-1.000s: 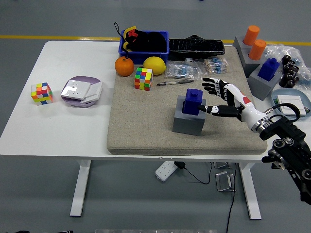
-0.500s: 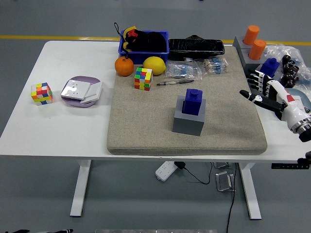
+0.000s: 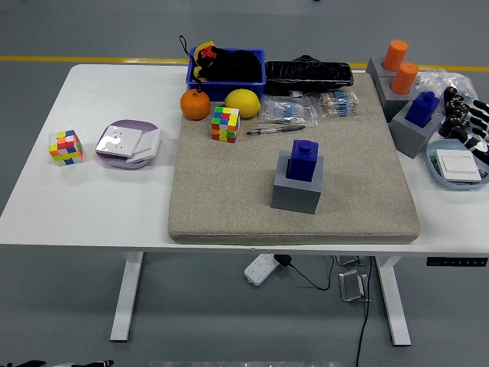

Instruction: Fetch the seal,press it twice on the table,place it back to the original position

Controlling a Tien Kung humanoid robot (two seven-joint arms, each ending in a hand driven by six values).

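A blue seal (image 3: 304,160) stands upright in its grey block holder (image 3: 296,194) at the middle of the beige mat (image 3: 229,199). Nothing touches it. Only the black-and-white fingertips of my right hand (image 3: 481,128) show at the right edge, spread apart and holding nothing, well to the right of the seal. My left hand is barely in view at the bottom left edge.
A second blue seal (image 3: 422,107) in a grey holder and two orange cylinders (image 3: 399,66) stand at the back right. A blue-rimmed dish (image 3: 457,165) lies by the hand. An orange (image 3: 195,105), lemon (image 3: 243,102), cube (image 3: 225,124), pen (image 3: 275,130) and blue bin (image 3: 227,67) sit behind.
My right hand has pulled away from the seal, moving right across the mat until only its fingertips remain at the picture's right edge. The seal stays in its holder.
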